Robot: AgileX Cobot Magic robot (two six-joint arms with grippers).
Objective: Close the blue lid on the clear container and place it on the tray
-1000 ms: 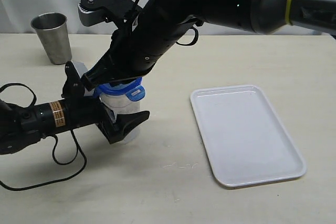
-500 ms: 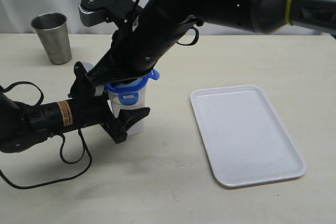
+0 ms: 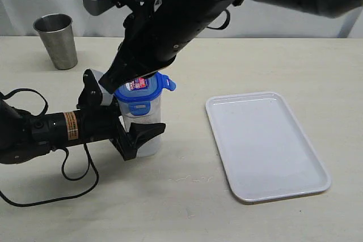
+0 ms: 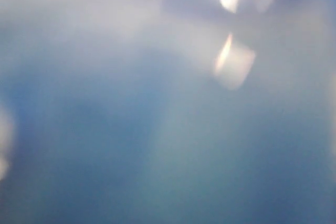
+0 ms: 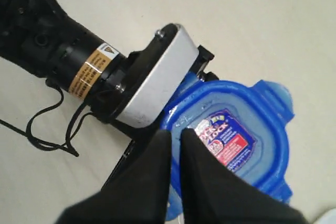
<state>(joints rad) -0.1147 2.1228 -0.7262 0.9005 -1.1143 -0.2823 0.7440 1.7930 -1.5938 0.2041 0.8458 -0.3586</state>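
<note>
Two fingers of the right gripper (image 5: 175, 135) were pinched almost together with nothing between them, their tips over the edge of the blue lid (image 5: 236, 145). That lid sat on the clear container (image 3: 142, 137), one flap jutting outward and the front flap folded down. The left gripper (image 3: 129, 118) clasped the container from both sides, upright on the desk (image 3: 170, 208), well apart from the tray (image 3: 266, 145). Its contents could not be made out. Far left stood a steel cup (image 3: 55, 39).
</note>
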